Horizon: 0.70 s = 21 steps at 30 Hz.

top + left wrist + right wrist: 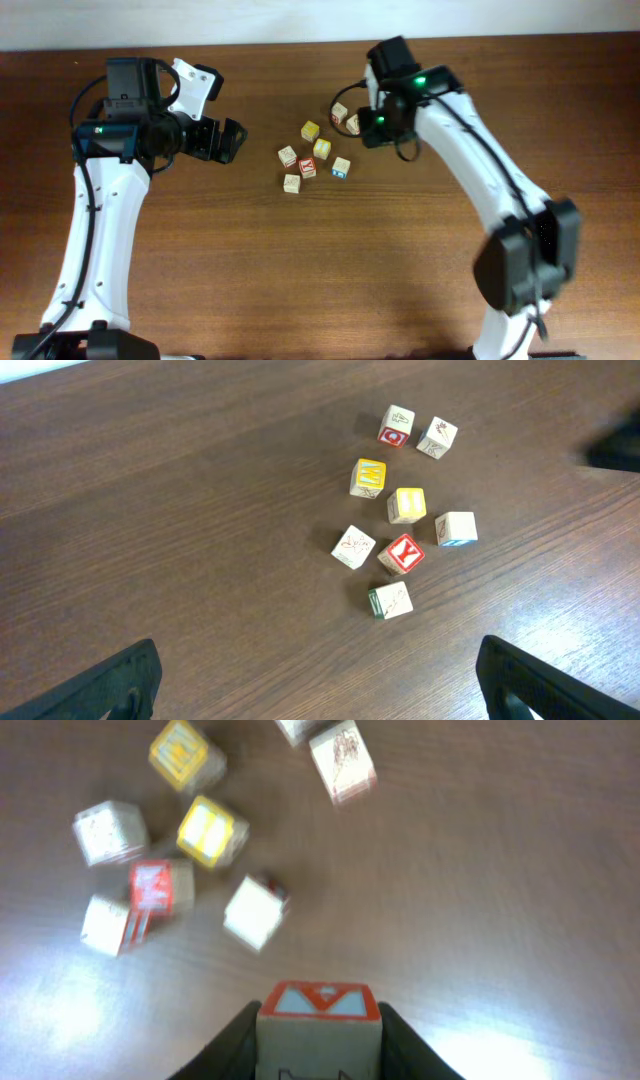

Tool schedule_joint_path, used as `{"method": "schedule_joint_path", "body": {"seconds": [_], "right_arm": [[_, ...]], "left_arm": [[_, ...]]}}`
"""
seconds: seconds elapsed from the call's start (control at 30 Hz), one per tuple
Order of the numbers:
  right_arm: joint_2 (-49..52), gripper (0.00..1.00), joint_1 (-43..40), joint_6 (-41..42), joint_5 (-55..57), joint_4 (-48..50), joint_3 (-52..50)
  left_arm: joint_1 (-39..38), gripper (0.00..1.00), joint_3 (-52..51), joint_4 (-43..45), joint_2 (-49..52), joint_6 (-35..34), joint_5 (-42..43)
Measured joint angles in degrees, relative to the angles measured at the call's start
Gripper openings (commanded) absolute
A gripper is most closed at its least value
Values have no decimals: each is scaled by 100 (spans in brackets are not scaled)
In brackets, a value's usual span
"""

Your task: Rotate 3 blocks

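- Apparently the right gripper [318, 1020] is clenched on a small pale wooden cube with a red-rimmed top face [320, 1003]. Its dark fingers [235, 1045] press against two opposite sides of this cube. Whether the cube rests on the table or hangs just above it, I cannot tell.
- The left gripper [232, 142] is released. Its jaws are wide, it holds nothing, and it is well apart from all cubes.
- The other task cubes lie in a loose group on the dark brown wooden table [150, 510]. These are the pale cube with a red letter face [402, 553], near it the pale cube with blue marks [456, 528], and the pale cube with green marks [390, 600] at the edge of the group.
- I judge such cubes to be light, stiff and not fragile. The printed faces are probably smooth, so a weak pinch may slip during the turn.
- The best hold, I think, is on two opposite flat sides, at their middle, and not on edges or corners.
- A yellow-faced wooden cube [407, 505] stands near the blue-marked one, so the fingers will find little room there.
- No box, tray or other container is visible, and the cubes lie directly on the table.
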Motion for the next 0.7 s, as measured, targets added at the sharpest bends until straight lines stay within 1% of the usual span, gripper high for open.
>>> {"method": "schedule_joint_path", "body": {"seconds": [0.07,0.1,0.17,0.33,0.37,0.43,0.5,0.57,0.6,0.7], "right_arm": [[-407,34,-4,437,2,-726,50],[-446,34,-7,590,2,-844,39],[-428,34,-9,846,7,-813,-343],[-323,35,-9,1541,55,564,-2240],[-302,40,-7,1626,57,780,-2559],[-293,43,-9,1727,120,1163,-2927],[-293,43,-9,1751,201,1390,-3211],[-289,48,-9,1753,208,1453,-3322],[-289,52,-9,1725,219,1482,-3327],[-271,71,-9,1384,153,1261,-3145]], "left_arm": [[0,99,11,-2,0,2,2],[0,99,11,-4,0,0,2],[0,99,11,-7,0,0,4],[0,99,13,-2,0,0,15],[0,99,13,-4,0,0,17],[0,99,13,-2,0,2,17],[0,99,13,-7,0,0,17],[0,99,13,0,0,2,17],[0,99,13,-7,0,0,17],[0,99,15,0,0,0,17]]}}
